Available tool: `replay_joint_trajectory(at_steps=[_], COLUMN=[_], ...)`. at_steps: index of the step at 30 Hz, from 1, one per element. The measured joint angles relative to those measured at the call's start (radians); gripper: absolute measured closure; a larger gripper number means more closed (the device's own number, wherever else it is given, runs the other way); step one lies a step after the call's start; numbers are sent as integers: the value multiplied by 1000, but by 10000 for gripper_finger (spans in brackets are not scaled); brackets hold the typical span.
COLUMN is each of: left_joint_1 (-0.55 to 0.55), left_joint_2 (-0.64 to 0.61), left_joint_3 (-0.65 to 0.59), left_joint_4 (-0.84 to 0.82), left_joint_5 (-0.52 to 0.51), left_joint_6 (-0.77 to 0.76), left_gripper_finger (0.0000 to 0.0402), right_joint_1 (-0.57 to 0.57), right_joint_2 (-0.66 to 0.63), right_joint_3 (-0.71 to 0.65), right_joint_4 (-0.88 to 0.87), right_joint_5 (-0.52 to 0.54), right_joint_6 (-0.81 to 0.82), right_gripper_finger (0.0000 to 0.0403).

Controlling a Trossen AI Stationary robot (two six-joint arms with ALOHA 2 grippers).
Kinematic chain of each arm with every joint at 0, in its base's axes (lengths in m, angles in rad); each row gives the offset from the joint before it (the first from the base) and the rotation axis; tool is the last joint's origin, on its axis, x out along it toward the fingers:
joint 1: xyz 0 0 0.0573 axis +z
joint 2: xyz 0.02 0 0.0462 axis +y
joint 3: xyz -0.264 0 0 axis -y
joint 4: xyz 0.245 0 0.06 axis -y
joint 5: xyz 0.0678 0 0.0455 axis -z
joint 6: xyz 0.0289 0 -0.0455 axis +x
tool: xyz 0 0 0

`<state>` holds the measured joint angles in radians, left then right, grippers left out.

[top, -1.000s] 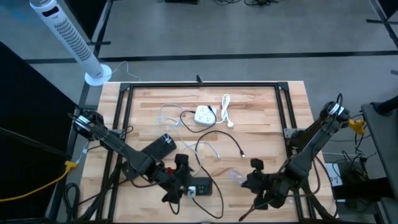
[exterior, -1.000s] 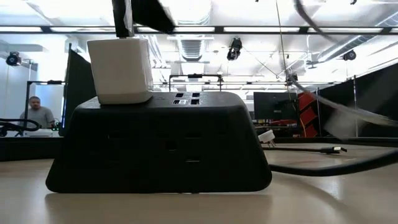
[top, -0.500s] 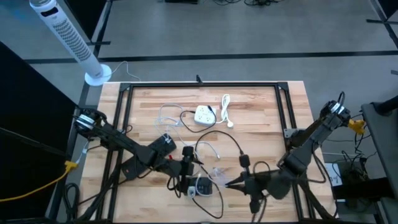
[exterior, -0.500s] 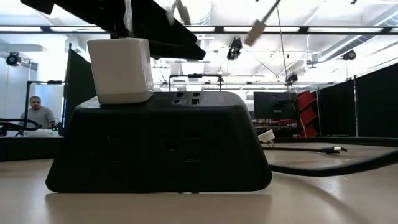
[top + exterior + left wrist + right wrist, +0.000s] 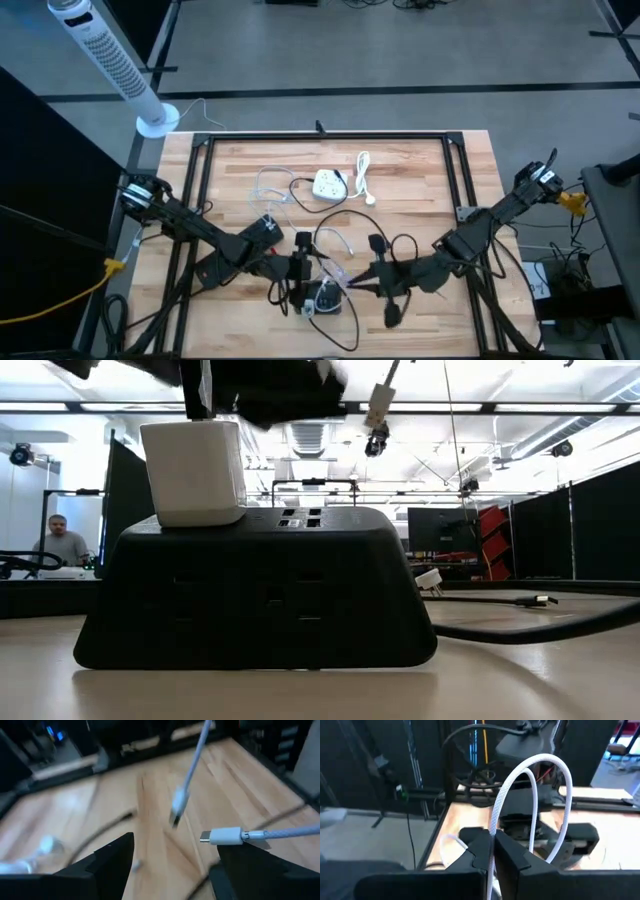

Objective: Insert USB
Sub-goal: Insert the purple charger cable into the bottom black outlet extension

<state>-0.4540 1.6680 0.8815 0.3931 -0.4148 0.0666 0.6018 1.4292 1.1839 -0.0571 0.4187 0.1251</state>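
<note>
A black power strip [image 5: 255, 590] fills the low view, with a white adapter [image 5: 192, 470] plugged into its top and USB ports [image 5: 300, 518] beside it; from above the power strip [image 5: 322, 300] lies near the table's near edge. My left gripper [image 5: 304, 268] hovers open just above and left of it. My right gripper [image 5: 354, 284] is at its right, shut on a white USB cable [image 5: 520, 780]. The cable's plug [image 5: 380, 405] hangs in the air above the strip's right part. In the left wrist view a white plug [image 5: 220, 836] shows between the open fingers. My right gripper pinches the white USB cable [image 5: 492, 837] between its two shut fingers, coming level from the table's right. Beyond the fingers the cable [image 5: 555, 765] arches up in a loop. The plug end [image 5: 220, 836] sticks out toward the left gripper, lifted clear of table and strip.
A white power hub [image 5: 328, 185] with a coiled white cord [image 5: 363, 172] lies toward the far side. Black cable [image 5: 375, 228] and thin white cables [image 5: 335, 240] loop across the middle of the wooden table [image 5: 420, 180]. A person [image 5: 62, 542] sits in the room behind.
My right gripper has travelled toward the table's left, carrying the white cable up from just right of the power strip; its plug now shows above the strip in the low view. My left gripper has shifted slightly toward the far edge and right, over the strip.
</note>
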Motion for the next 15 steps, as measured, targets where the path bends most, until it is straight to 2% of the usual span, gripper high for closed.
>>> replay_joint_trajectory(at_steps=[4,15], left_joint_1=[-1,1], left_joint_2=[18,35], left_joint_3=[-1,2], left_joint_4=[142,209], left_joint_5=[37,-1], left_joint_6=[68,122], left_gripper_finger=[128,128], right_joint_1=[-13,-16], right_joint_2=[0,0], right_joint_3=[0,1], right_joint_4=[52,108], right_joint_5=[3,-56], right_joint_6=[3,25], right_gripper_finger=[400,400])
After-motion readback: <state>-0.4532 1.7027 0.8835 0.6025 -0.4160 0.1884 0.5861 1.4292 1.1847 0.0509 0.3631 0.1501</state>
